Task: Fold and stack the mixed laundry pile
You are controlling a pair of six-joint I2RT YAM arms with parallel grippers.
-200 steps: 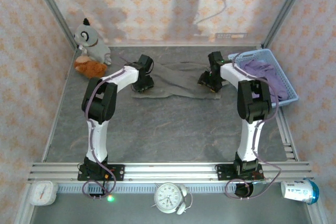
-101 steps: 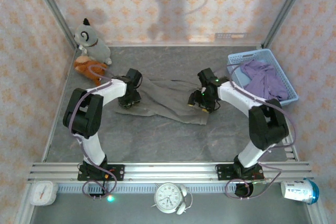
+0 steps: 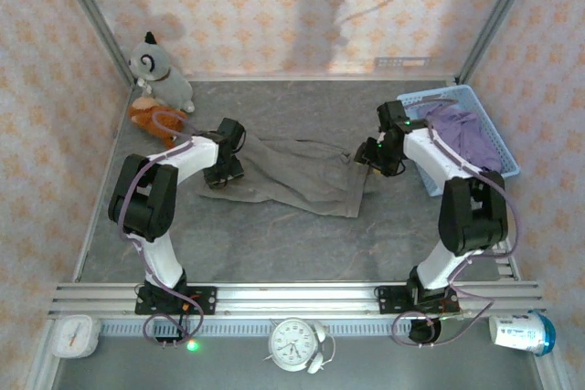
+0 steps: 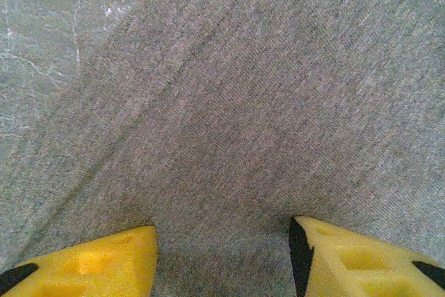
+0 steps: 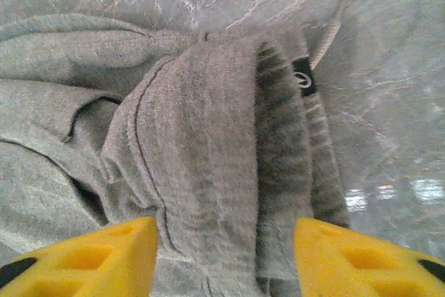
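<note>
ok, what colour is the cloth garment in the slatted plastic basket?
Plain lavender-purple; the soft cloth garment shows best in the top external view.

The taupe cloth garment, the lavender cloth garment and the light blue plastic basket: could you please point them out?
Taupe cloth garment (image 3: 302, 180), top external view, flat middle.
Lavender cloth garment (image 3: 471, 130), top external view, bunched middle.
Light blue plastic basket (image 3: 500, 134), top external view, right rim.

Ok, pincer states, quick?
Left pincer: open over the taupe garment.
Right pincer: straddles its bunched edge; grip cannot be told.
</note>
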